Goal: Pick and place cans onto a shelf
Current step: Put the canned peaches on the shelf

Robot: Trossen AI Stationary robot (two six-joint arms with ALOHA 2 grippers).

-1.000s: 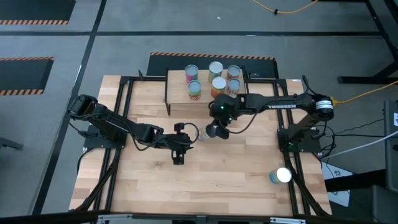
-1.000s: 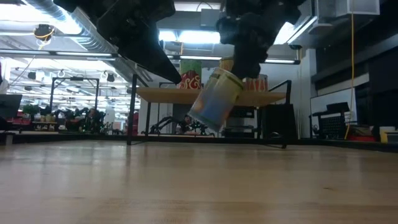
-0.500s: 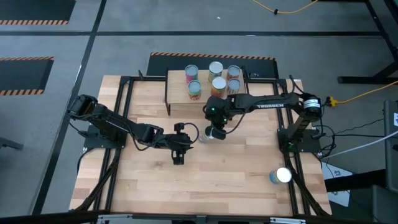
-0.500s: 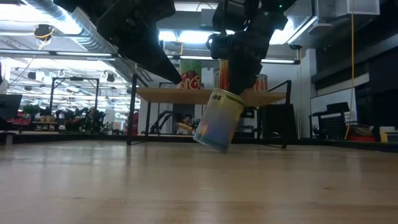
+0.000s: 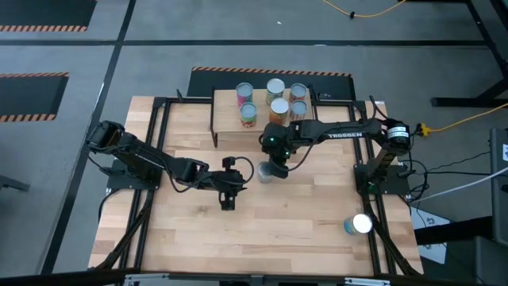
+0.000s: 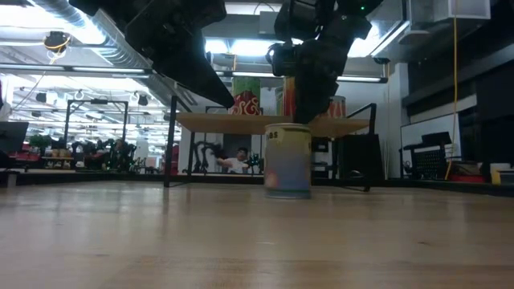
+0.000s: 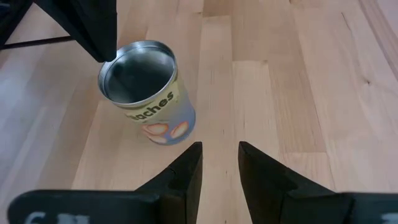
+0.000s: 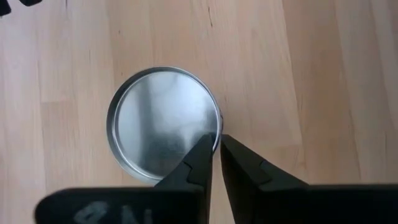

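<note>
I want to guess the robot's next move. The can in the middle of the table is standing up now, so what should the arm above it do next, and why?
Probably open the right gripper and back it away from the can. The can stands upright on the table, not on the shelf, and the fingers look nearly shut at its rim, gripping nothing.

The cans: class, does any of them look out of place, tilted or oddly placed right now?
Two cans are off the low wooden shelf. The blue-labelled peaches can stands upright mid-table under the right gripper, whose nearly shut tips are just at its rim; the left gripper waits beside it. A white-topped can sits alone near the table's right edge.
</note>
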